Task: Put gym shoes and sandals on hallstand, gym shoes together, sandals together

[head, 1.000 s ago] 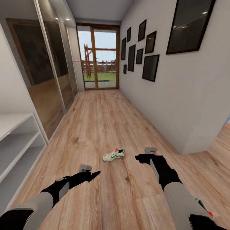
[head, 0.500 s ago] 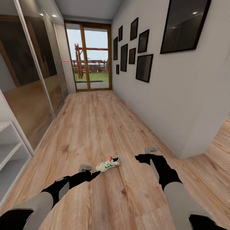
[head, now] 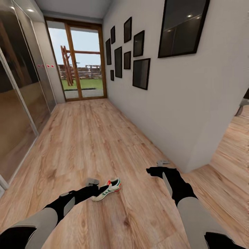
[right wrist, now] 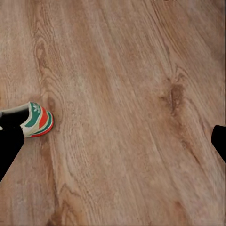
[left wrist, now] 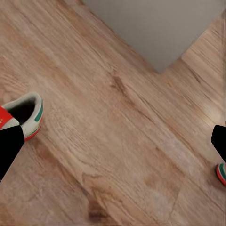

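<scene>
Both arms are held out forward and low over the corridor floor (head: 103, 138); the left gripper (head: 100, 189) is extended inward toward the middle, and the right gripper (head: 154, 170) is angled the same way at the right. In each wrist view dark fingers are seen at opposite edges with bare planks between them, so both grippers are spread wide and nothing is held. One gym shoe (head: 106, 189) is lain on the floor just beyond the left gripper's tip, partly overlapped by it in the head view; it is white with green stripes and a red-orange heel. In the left wrist view its heel opening (left wrist: 23, 115) is seen beside one finger (left wrist: 9, 146); a second, similar sole (left wrist: 220, 172) is glimpsed near the other.
</scene>
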Robot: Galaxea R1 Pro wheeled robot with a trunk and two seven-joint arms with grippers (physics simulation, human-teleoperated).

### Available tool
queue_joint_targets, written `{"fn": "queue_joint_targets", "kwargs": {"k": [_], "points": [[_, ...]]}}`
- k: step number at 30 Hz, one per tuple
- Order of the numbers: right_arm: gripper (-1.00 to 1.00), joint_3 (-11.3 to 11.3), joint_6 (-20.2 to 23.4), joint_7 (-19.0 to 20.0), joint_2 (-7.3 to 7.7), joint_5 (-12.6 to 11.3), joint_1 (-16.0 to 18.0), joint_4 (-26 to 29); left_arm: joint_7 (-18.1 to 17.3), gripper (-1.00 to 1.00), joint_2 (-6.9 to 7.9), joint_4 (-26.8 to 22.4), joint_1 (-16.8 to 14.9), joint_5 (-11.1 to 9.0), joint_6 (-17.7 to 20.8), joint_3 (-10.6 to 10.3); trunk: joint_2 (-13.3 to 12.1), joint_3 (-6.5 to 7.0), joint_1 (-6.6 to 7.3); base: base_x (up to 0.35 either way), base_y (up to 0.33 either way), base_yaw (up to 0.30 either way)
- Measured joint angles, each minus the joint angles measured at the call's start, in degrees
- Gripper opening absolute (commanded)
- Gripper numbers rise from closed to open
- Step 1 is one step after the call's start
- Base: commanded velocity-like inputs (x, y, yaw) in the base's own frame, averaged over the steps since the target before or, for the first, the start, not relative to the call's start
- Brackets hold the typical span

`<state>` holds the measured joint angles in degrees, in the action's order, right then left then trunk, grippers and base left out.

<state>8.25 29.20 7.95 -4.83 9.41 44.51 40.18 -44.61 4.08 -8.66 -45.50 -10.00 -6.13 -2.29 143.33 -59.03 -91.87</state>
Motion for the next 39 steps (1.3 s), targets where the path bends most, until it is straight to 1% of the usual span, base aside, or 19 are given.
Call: {"fn": "queue_joint_targets", "kwargs": {"k": [24,33,39], "points": [[1.0,0.02,0.01,0.09,0.03,-0.01,-0.01,0.0,0.0,1.0,0.01,0.0,0.0,-0.09,0.0,0.0,0.0,0.0,-0.03,0.017,0.003,-0.254],[1.0,0.04,-0.01,0.09,0.02,0.0,-0.01,-0.01,-0.02,1.0,0.01,0.01,-0.01,-0.09,0.07,0.0,0.0,0.0,-0.01,0.14,0.187,-0.254],[1.0,0.06,-0.01,0.09,0.01,-0.03,-0.01,0.0,-0.01,1.0,0.01,0.0,0.0,-0.1,0.08,0.0,0.0,0.0,-0.02,0.054,0.06,-0.254]]}}
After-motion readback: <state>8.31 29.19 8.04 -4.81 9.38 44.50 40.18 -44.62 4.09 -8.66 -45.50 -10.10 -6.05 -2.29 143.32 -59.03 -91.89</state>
